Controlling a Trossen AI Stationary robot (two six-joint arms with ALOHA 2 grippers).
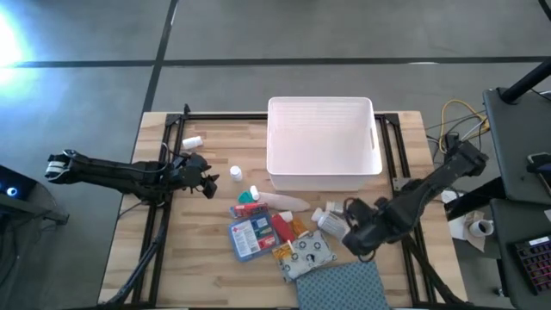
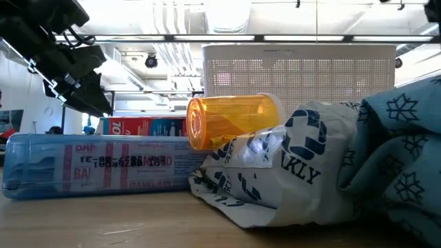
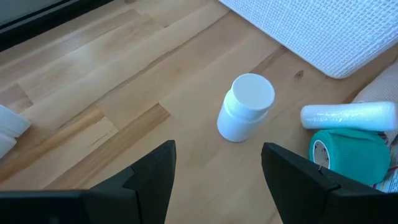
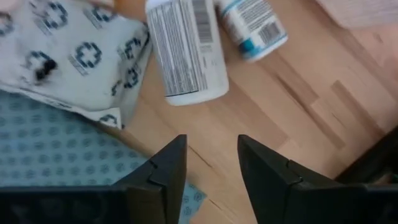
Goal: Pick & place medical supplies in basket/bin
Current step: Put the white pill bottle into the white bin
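Observation:
The white bin [image 1: 323, 142] stands at the table's far middle. The supplies lie in front of it: a blue-and-red flat packet [image 1: 251, 236], a green roll [image 1: 250, 196], a white patterned pouch [image 1: 308, 254] and two white pill bottles [image 4: 183, 50] lying on their sides. My left gripper [image 1: 213, 183] is open and slants down toward a small white bottle [image 3: 245, 107], which is upright on the wood ahead of its fingers. My right gripper [image 4: 211, 168] points down, open, over bare wood just short of the lying bottles. An orange bottle [image 2: 231, 120] rests on the pouch.
A blue-grey dotted cloth [image 1: 340, 288] lies at the near edge, partly under the pouch. Another white bottle [image 1: 192, 140] lies at the far left. The green roll [image 3: 348, 155] and a bubble-wrapped tube [image 3: 348, 116] sit to one side of the small bottle.

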